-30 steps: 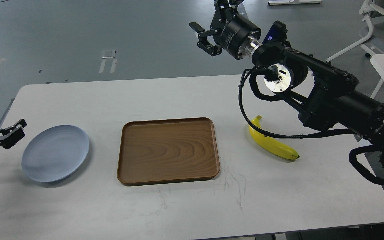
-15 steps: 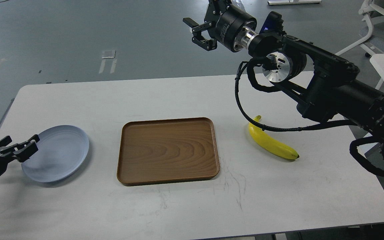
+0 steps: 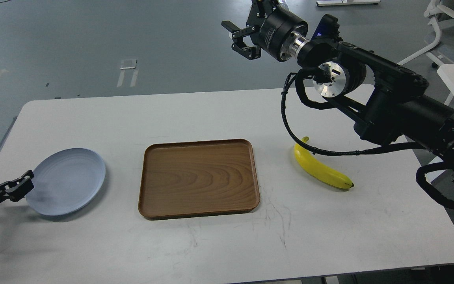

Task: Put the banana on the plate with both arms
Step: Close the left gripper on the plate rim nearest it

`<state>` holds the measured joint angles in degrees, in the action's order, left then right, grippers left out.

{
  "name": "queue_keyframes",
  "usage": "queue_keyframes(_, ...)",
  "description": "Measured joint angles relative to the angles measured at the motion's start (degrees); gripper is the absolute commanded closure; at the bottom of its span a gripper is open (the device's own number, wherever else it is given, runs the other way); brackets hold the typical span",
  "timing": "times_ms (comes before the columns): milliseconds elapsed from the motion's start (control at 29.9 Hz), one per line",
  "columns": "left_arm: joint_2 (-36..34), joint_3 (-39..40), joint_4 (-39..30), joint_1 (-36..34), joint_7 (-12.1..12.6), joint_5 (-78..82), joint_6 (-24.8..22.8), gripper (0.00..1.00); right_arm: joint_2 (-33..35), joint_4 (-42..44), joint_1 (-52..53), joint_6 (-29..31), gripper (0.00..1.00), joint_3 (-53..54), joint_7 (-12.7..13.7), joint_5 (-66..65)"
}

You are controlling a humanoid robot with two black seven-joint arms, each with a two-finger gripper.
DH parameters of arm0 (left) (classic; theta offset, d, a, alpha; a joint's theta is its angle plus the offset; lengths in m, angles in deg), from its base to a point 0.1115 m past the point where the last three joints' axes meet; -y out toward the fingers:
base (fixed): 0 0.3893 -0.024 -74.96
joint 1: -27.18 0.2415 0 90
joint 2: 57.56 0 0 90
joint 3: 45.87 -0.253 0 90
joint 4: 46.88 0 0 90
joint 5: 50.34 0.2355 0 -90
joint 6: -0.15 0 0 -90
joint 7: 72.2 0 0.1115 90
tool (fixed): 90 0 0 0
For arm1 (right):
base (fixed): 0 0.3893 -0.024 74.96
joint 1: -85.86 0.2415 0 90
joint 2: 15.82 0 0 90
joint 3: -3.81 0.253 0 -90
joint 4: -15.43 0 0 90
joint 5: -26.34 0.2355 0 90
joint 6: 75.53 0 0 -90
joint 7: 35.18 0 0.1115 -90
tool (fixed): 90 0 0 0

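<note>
The yellow banana [image 3: 321, 169] lies on the white table [image 3: 211, 244], right of the tray, under my right arm's cable. The pale blue-grey plate [image 3: 67, 180] sits on the table at the left and holds nothing. My left gripper [image 3: 8, 184] comes in at the left edge, low and just beside the plate's left rim; its fingers stand a little apart and hold nothing. My right gripper [image 3: 239, 39] is open and empty, raised high beyond the table's far edge, well away from the banana.
A brown wooden tray [image 3: 199, 179] lies in the middle of the table between plate and banana. My right arm [image 3: 392, 106] stretches across the right side above the banana. A white chair [image 3: 443, 23] and another table's edge stand at the far right.
My left gripper has drawn back left and down from over the plate's left rim. My right gripper has shifted slightly to the right. Banana, plate and tray have not moved.
</note>
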<state>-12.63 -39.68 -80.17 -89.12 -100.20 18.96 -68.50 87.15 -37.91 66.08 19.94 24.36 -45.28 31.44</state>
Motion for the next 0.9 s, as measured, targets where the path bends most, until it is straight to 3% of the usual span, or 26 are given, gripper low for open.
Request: queue_keyframes(903,2.0,0.0,-1.2,0.1,0.0,-0.1,0.0,0.02,0.4,0.2,-0.3,0.0,0.0,-0.3,0.0,-0.1)
